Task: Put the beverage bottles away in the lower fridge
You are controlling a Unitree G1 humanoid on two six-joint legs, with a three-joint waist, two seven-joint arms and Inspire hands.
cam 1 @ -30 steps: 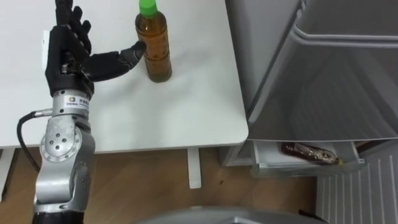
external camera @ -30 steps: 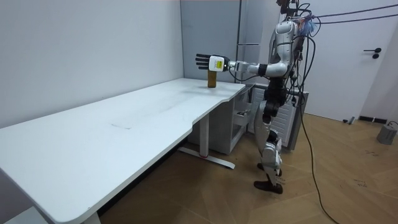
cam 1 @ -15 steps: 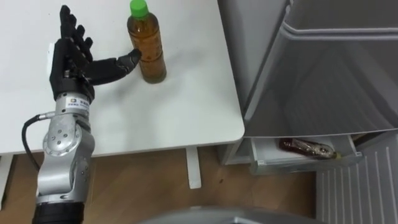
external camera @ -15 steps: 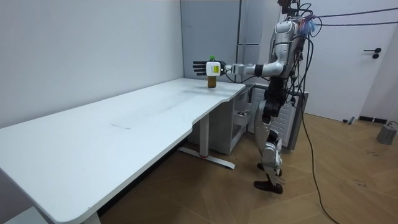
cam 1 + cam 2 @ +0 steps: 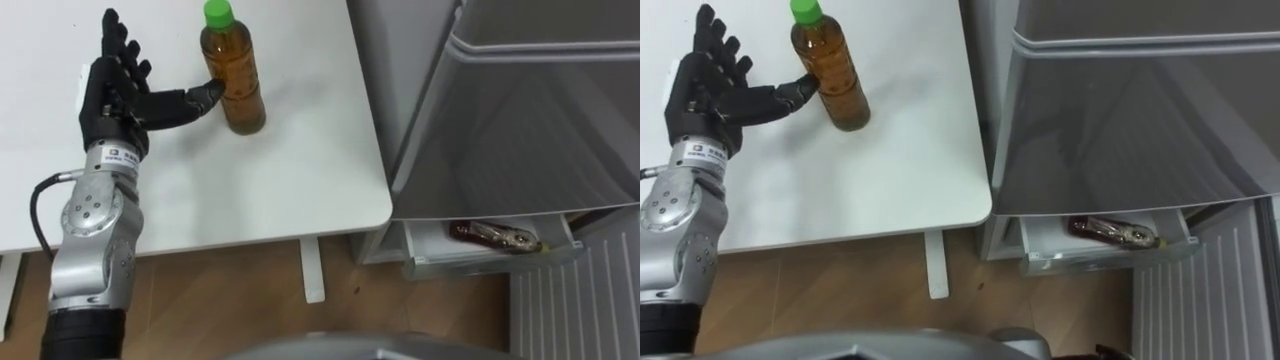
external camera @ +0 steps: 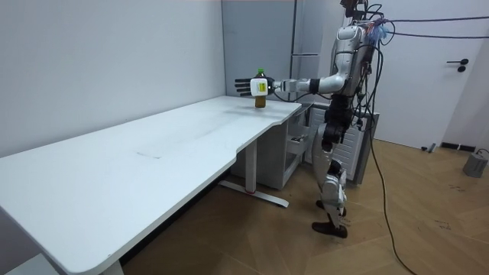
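Left hand [image 5: 115, 90] open by the bottle [image 5: 232, 80], nothing gripped

My hand's spread, only the thumb tip touching the bottle's side; it stands upright on the table [image 5: 300, 170] near the fridge-side corner. Push in before I wrap round it and I could tip it or knock it off the edge. The drawer [image 5: 440, 265] low in the fridge [image 5: 520, 130] is partly cut off by the grey front above; looks like one drink [image 5: 497, 236] lying inside, can't swear to it.
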